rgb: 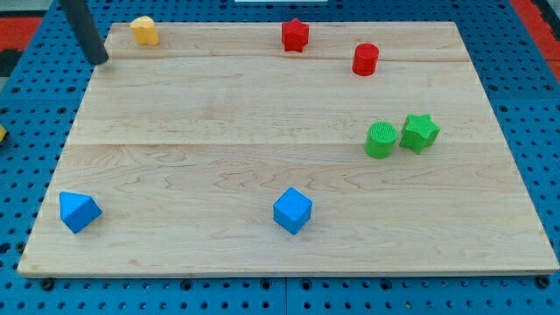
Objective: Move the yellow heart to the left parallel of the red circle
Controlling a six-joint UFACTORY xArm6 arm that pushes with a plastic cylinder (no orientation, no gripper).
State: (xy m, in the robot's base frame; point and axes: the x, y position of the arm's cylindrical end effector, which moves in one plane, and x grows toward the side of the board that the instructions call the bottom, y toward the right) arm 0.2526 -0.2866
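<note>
A pale wooden counter (262, 157) fills most of the frame, resting on a blue pegboard base (26, 149) that shows around its edges.

At the upper left of the frame a dark rod comes down at a slant, and my tip (101, 61) sits just at the counter's top left corner, close to the edge. This rig has no hand, so there is nothing to be apart or together; the rod simply ends in that tip, and it touches no block.

In the lower left of the frame lies a blue block (79, 211) with angled faces, its exact shape hard to make out. It is well apart from everything else.

Just to the right of my tip, at the upper left, sits the yellow heart (145, 31), near the counter's top edge. There is a clear gap between the tip and the heart.

At the bottom centre stands a blue cube (292, 210), turned so one corner points toward the bottom of the frame.

At the top centre is a red star (296, 35), roughly level with the yellow heart. To its right and slightly lower is the red circle (366, 59), an upright round block, near the star but not touching it. The yellow heart lies far to the left of the red circle and a little higher in the frame.

At the middle right, a green round block (381, 140) and a green star (420, 132) sit side by side, touching or almost so.
</note>
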